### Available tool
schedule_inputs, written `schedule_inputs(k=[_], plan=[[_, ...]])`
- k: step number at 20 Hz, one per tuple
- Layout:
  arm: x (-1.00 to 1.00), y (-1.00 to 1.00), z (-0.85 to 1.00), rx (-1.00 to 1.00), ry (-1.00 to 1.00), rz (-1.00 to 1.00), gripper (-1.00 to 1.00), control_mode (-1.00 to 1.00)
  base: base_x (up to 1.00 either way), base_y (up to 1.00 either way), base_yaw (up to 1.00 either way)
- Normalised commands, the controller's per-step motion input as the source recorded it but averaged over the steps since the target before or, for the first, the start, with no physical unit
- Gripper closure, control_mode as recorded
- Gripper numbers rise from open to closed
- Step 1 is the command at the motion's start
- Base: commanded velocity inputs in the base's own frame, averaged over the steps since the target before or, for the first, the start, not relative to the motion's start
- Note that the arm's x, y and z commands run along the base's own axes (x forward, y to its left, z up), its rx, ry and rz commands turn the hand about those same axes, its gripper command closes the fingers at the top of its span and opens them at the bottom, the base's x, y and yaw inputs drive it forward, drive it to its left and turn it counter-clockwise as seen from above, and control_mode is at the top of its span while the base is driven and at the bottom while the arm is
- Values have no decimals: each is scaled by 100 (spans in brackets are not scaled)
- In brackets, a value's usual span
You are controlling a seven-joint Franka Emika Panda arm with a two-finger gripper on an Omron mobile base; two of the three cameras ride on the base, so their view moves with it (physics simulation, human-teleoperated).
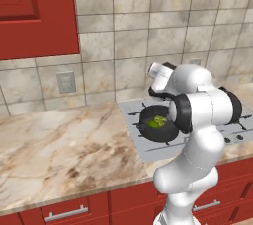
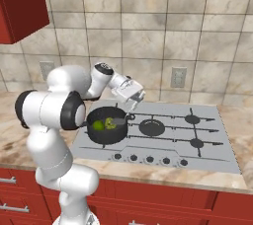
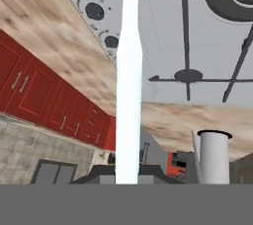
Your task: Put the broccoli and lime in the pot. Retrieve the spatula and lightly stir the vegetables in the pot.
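Below pincer (image 2: 130,106), spatula (image 2: 120,120) in pot (image 2: 106,137)

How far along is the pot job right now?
Done: broccoli and lime lie in the pot on the stove. In hand: the gripper is shut on the spatula, its blade reaching into the pot. Left: the light stirring, as far as I can judge.
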Motion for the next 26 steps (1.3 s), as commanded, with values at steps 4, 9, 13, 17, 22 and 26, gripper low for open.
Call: schedule_inputs(k=[4, 9, 13, 17, 22, 26], plan=[[13, 19, 0, -17, 4, 2, 100, -100, 0, 0, 0], [18, 4, 0, -14, 0, 0, 100, -100, 0, 0, 0], [3, 3, 0, -21, 6, 0, 100, -100, 0, 0, 0], [3, 25, 17, -24, 9, 0, 100, -100, 0, 0, 0], [0, 34, 40, -10, -3, -1, 100, -100, 0, 0, 0], [0, 3, 2, 0, -9, -3, 100, -100, 0, 0, 0]])
